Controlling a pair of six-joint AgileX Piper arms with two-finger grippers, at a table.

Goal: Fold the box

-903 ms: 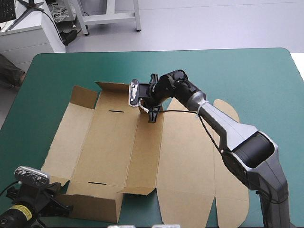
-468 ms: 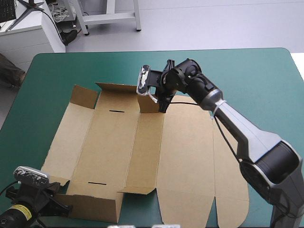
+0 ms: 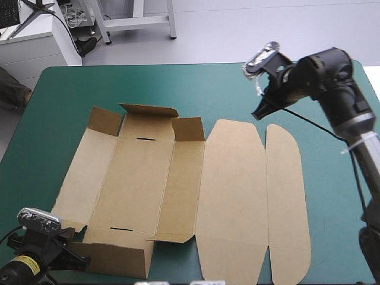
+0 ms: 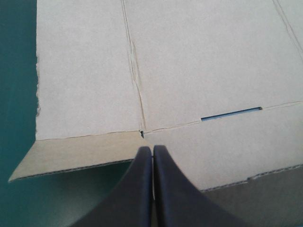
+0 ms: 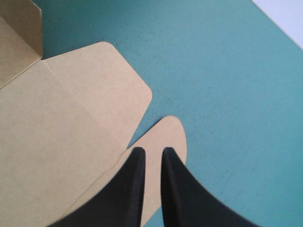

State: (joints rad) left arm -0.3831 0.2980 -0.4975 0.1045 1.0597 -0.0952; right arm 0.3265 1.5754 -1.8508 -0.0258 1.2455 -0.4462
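Box position: the flat-cut sheet of brown corrugated board, the box (image 3: 136, 178), lies on the teal-green table (image 3: 320, 89), left of centre. Its long axis runs left to right across the table and its creases run far to near. The slotted base panel sits toward the left. The broad rounded lid panel (image 3: 231, 196) and the narrow rounded tuck flap (image 3: 288, 184) point right and lie flat.

Walls: the far wall (image 3: 148, 111) and its two corner tabs stand up. The near wall (image 3: 119, 259) is raised at the near-left corner. Judged partly formed; lid side untouched.

Right hand (image 3: 259, 113): raised near the far right corner, clear of the board. Black fingers parted by a narrow gap with nothing in it. The box lies to its near-left, and the tuck flap's far tip is the closest part, showing just under the fingertips in the right wrist view.

Left hand (image 4: 152, 149): low at the near-left corner, fingers pressed together, tips at the near wall's top edge, just short of the near slot (image 4: 232, 112). Cannot tell whether board is pinched.

Judgement: the left arm is nearer the walls, the right arm nearer the lid side.
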